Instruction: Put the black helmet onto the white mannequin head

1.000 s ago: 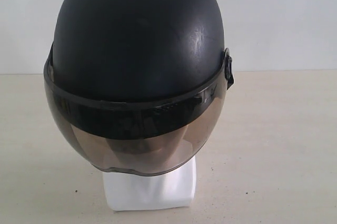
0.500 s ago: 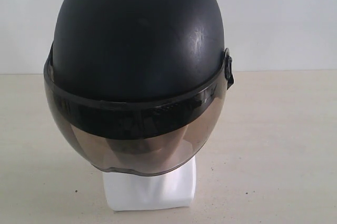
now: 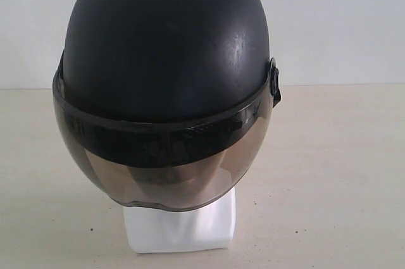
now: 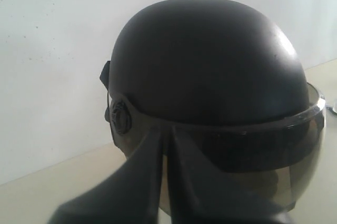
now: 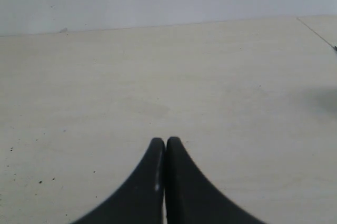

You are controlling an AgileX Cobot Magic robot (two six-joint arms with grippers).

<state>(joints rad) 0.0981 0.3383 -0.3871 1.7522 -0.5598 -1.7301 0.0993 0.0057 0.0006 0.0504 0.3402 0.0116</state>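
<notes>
On the white mannequin head (image 3: 180, 228) sat the black helmet (image 3: 168, 41), visor (image 3: 177, 180) over the face; shell judged rigid, light, slippery, best held by its lower rim; left gripper (image 4: 163, 129) closed empty just beside the head, right gripper (image 5: 166, 140) closed empty over the table (image 5: 237, 103), head outside its view.
</notes>
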